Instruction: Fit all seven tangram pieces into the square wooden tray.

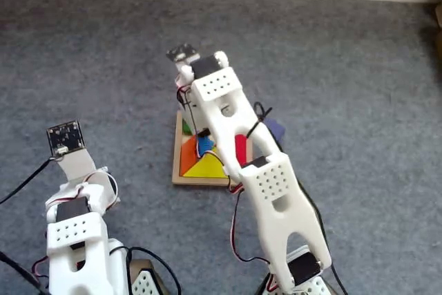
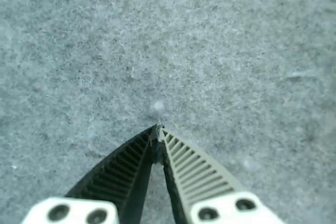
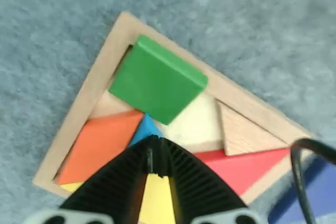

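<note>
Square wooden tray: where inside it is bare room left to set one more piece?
In the square wooden tray, one bare patch, bordered by the green square piece, the plain wooden triangle and the red piece. Crowded by the blue triangle, under the right gripper.

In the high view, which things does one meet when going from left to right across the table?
left arm → left rim of the wooden tray → orange piece → red piece → dark blue piece outside the tray
</note>
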